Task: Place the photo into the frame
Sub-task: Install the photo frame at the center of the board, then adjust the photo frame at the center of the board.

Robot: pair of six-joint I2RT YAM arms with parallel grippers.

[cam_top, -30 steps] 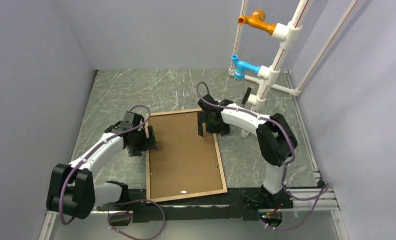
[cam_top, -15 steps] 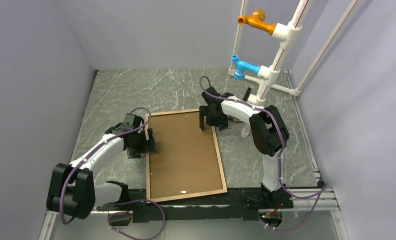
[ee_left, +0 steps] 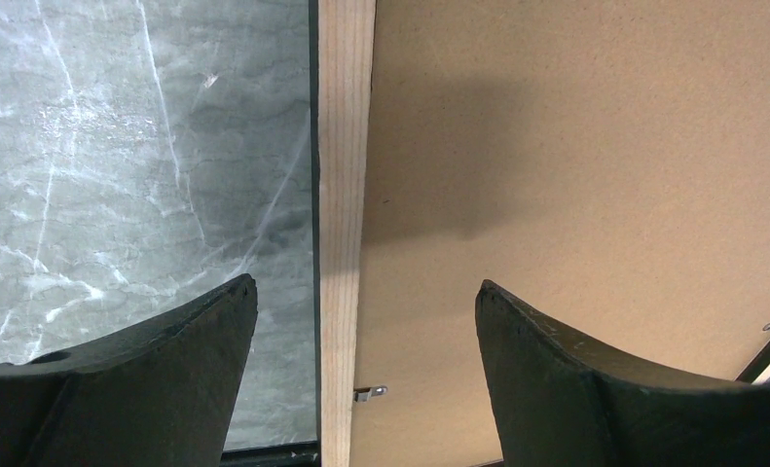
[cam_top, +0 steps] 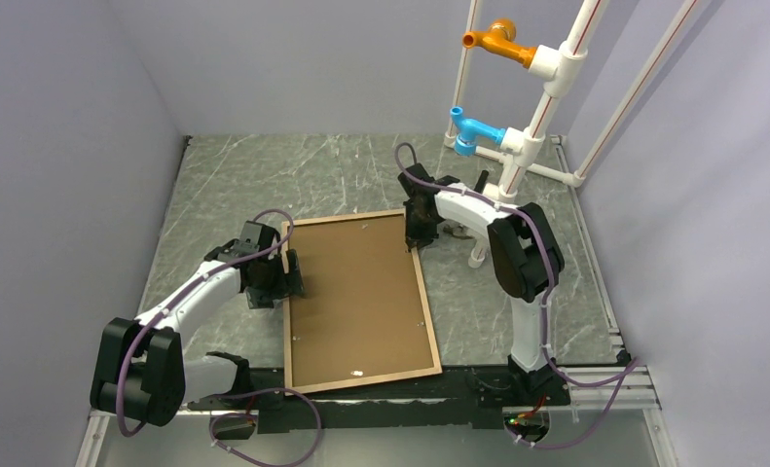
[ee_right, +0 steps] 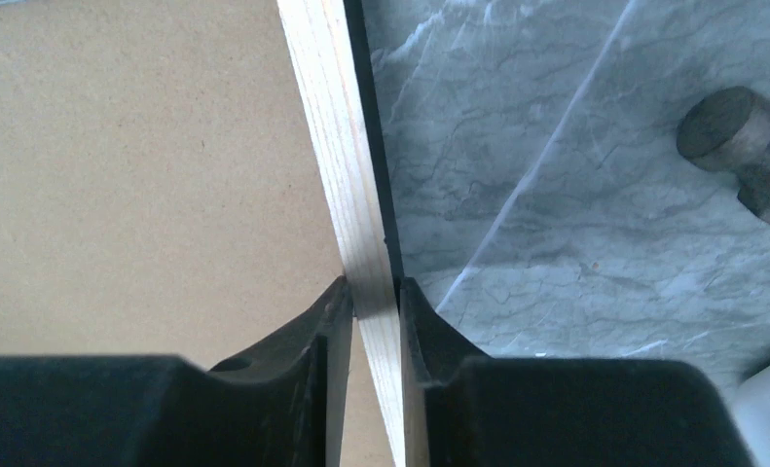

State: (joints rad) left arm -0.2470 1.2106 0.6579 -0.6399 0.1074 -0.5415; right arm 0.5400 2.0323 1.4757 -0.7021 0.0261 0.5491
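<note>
no readable text, label, brand, number or sign on anything in view

Robot laboratory cell, plain lilac walls [cam_top: 69, 117] enclosed marbled tabletop [cam_top: 264, 175], white pipe rig [cam_top: 541, 107] stood rear right, paired robot arms [cam_top: 191, 292] bolted at front.

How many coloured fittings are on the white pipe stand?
2: the orange fitting high on the white pipe stand, and the blue fitting below it. The stand runs past the picture's top edge, so more may be hidden.
</note>
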